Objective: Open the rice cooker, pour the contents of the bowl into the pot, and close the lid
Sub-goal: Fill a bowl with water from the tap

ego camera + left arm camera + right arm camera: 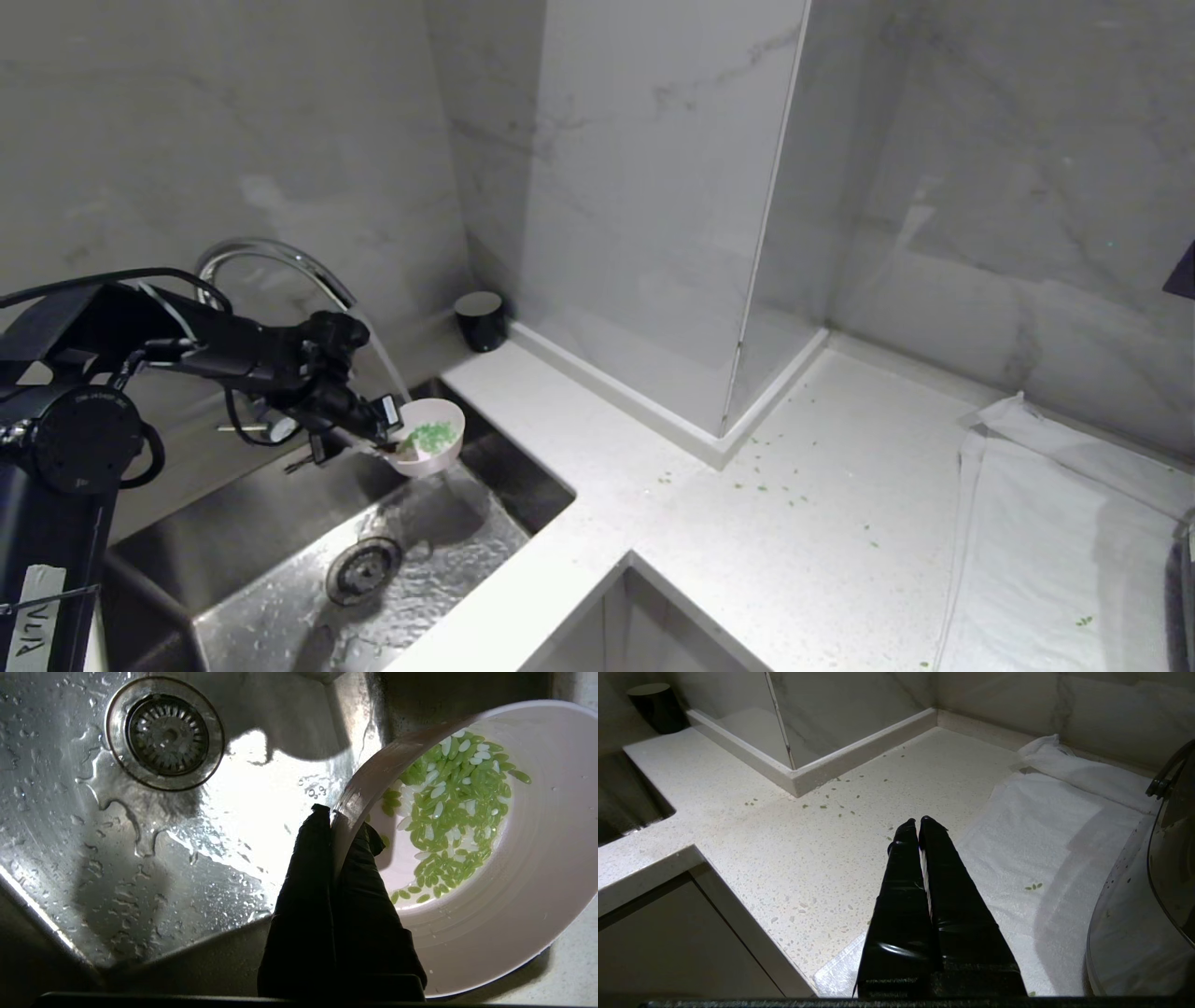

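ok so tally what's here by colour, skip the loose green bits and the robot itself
pink: 1, small round pale pink bowl
black: 1, short black cylinder cup
white: 1, white towel
steel: 2, curved chrome tap, steel sink
total: 5

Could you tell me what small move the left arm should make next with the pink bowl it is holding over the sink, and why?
Probably level the small pale pink bowl gently. The left tool pinches its rim under the running curved chrome faucet, water spills into the steel sink, and the green grains sit near the low edge, so they could wash out.
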You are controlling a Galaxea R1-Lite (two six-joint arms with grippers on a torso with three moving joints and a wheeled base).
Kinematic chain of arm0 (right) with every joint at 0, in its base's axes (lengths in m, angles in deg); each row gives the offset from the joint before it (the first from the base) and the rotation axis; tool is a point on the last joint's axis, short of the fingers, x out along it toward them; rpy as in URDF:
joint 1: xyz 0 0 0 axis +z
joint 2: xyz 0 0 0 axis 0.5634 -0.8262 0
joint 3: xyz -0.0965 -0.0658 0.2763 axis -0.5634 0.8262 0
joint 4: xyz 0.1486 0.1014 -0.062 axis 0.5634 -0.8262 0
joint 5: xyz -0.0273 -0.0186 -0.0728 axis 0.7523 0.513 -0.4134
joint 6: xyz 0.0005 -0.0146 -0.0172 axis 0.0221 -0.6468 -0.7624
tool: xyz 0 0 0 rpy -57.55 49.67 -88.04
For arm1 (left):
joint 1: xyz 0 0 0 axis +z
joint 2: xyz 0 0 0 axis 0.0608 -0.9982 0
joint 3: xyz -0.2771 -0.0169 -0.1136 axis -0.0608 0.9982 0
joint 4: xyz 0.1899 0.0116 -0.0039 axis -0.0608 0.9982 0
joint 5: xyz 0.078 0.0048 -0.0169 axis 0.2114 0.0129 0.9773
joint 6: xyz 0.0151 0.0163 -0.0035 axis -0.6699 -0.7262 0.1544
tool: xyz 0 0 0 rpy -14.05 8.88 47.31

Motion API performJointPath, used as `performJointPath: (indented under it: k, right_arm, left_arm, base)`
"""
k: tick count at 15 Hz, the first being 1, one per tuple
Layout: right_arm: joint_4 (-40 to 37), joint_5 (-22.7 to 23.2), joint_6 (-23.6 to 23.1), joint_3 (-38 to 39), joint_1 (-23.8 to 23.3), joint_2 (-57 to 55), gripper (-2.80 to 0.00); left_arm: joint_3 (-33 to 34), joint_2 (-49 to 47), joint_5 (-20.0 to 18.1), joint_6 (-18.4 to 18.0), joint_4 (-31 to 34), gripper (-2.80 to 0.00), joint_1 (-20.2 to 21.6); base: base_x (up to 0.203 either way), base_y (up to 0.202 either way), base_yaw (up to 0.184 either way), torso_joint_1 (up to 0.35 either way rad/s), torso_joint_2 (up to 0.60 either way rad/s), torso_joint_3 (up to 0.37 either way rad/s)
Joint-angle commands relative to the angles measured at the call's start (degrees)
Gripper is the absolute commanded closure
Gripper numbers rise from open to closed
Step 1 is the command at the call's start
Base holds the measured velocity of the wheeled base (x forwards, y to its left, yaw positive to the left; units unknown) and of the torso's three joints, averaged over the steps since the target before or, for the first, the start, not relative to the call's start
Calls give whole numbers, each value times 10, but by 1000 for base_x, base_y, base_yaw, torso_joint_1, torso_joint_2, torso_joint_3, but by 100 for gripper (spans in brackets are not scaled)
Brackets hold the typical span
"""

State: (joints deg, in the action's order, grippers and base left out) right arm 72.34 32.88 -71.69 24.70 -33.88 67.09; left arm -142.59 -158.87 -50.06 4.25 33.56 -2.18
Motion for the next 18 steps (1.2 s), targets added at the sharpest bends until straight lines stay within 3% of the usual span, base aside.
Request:
performJointPath:
  k: [1, 18]
  right_arm:
    - [0, 0, 0, 1, 0, 0, 0]
    - [0, 0, 0, 1, 0, 0, 0]
  left_arm:
    - [-17, -11, -1, 2, 2, 0, 5]
    - [-39, -20, -1, 4, 3, 0, 7]
  base:
    - [0, 0, 0, 0, 0, 0]
    - [0, 0, 0, 0, 0, 0]
